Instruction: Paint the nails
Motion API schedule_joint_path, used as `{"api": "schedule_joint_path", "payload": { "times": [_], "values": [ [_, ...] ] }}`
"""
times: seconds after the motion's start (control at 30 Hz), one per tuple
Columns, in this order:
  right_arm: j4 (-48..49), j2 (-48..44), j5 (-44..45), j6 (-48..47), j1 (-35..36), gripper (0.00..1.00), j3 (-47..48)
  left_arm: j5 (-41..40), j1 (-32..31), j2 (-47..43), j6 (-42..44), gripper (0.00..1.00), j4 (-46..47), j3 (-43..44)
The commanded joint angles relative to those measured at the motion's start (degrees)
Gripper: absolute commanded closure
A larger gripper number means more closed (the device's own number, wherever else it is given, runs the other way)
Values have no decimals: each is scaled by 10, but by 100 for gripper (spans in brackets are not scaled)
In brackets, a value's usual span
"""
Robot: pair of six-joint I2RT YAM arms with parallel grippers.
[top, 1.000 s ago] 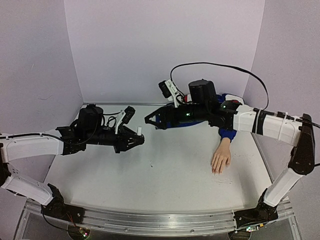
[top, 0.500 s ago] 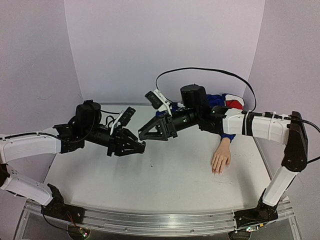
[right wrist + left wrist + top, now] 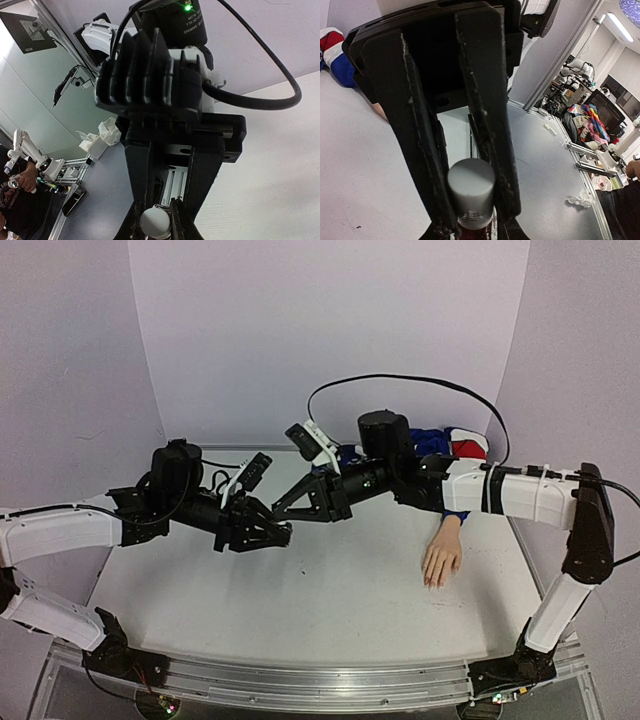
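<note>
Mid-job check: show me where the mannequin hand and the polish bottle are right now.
mannequin hand (image 3: 441, 562), top view, on the back of the hand.
polish bottle (image 3: 471, 186), left wrist view, on its pale cap.

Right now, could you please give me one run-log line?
left gripper: holds polish bottle aloft | right gripper: straddles white cap, clamp unclear | mannequin hand: on table, untouched

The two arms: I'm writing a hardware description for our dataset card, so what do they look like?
The left arm and right arm have white link shells with black joints and motor housings. The left hand and right hand are black, each with two flat tapering fingers. A black cable loops above the right arm.
</note>
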Motion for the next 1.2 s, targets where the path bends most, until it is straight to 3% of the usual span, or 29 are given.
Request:
{"api": "schedule_joint_path", "payload": {
  "times": [0.0,0.1,0.17,0.23,0.4,0.5,0.7,0.77,0.87,1.0,1.1,1.17],
  "values": [
    [29,-11,-12,14,5,100,-5,-128,1,-20,22,100,26,13],
    [29,-17,26,22,6,100,-15,-291,1,-35,27,100,24,1],
    [28,-23,100,29,8,100,-28,-395,1,-37,31,100,24,-1],
    [18,-31,239,42,14,100,-38,-501,1,-27,34,100,24,5],
    [-102,-1,741,83,111,100,17,-686,1,37,41,100,27,49],
    [-144,35,844,127,143,100,63,-701,1,80,34,100,27,79],
    [-147,16,777,119,132,100,60,-601,0,95,30,100,28,68],
    [-133,-8,677,100,101,83,44,-560,0,82,36,100,28,48],
    [-75,-51,470,65,37,72,-3,-471,0,58,46,100,26,16],
    [-44,-74,217,8,2,48,-20,-328,0,19,47,100,27,-14],
    [-43,-76,113,-26,-4,31,-24,-178,1,2,51,100,27,-19],
    [-44,-66,78,-27,-9,27,-20,-99,0,-1,49,100,26,-12]
  ]
}}
